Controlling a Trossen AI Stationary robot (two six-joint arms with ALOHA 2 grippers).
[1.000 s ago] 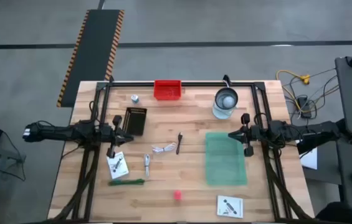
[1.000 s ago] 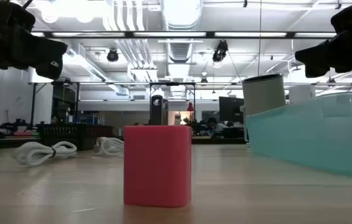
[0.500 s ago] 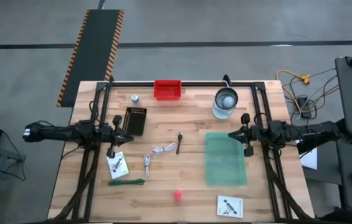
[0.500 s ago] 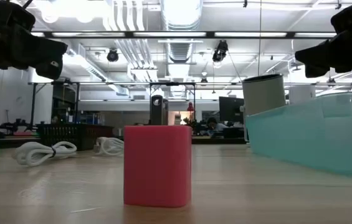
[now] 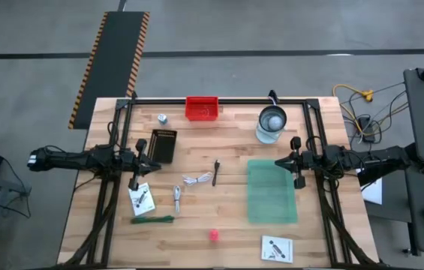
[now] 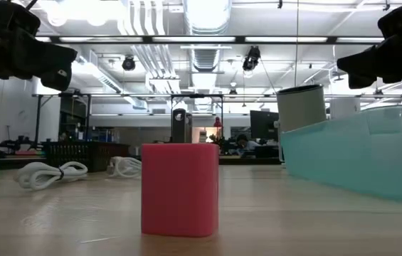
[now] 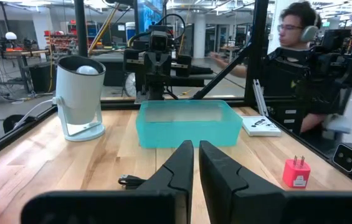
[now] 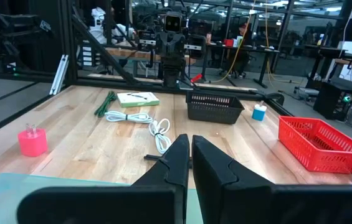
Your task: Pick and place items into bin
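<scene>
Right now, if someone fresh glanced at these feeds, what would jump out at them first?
Probably the translucent green bin on the table's right side, just in front of the right gripper, which hangs shut above the table. Next, the red basket at the far edge and the pink plug-shaped item alone near the front edge, filling the low view. The left gripper hangs shut opposite, with small items scattered between the two arms.

Two white cards (image 5: pixel 142 198) (image 5: pixel 277 248), two baskets — one red (image 5: pixel 202 109), one black (image 5: pixel 163 145) — one teal bin (image 5: pixel 272 191), one pink item (image 5: pixel 214 235)
</scene>
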